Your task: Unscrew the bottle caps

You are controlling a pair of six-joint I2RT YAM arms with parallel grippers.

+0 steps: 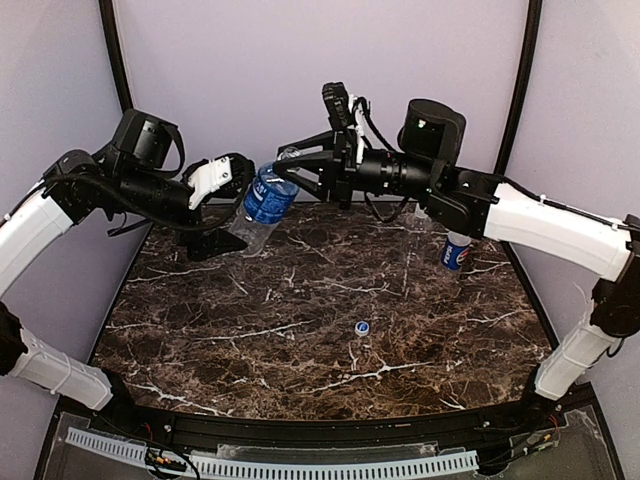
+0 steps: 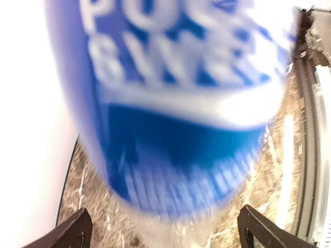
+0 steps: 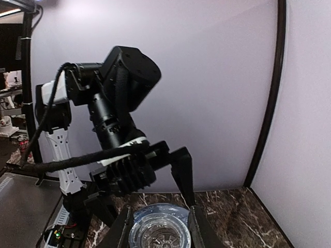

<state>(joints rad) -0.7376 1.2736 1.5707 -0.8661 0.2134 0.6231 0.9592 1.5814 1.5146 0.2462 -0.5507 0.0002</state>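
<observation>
Grip check: left gripper (image 1: 243, 198) is open around the blue-label bottle (image 1: 266, 196). In the left wrist view its fingers sit either side of the body, not gripping it, while the other arm holds it above the marble table (image 1: 300, 290). Right gripper (image 1: 291, 170) meets it end-on. Its fingers (image 3: 200, 233) grip the neck end (image 3: 158, 231), but I cannot tell whether a cap is on. Long axis tilted: neck up toward the right arm, base down-left. Loose blue cap (image 1: 362, 327) lies mid-table, and the Pepsi bottle (image 1: 457, 251) stands at the right.
</observation>
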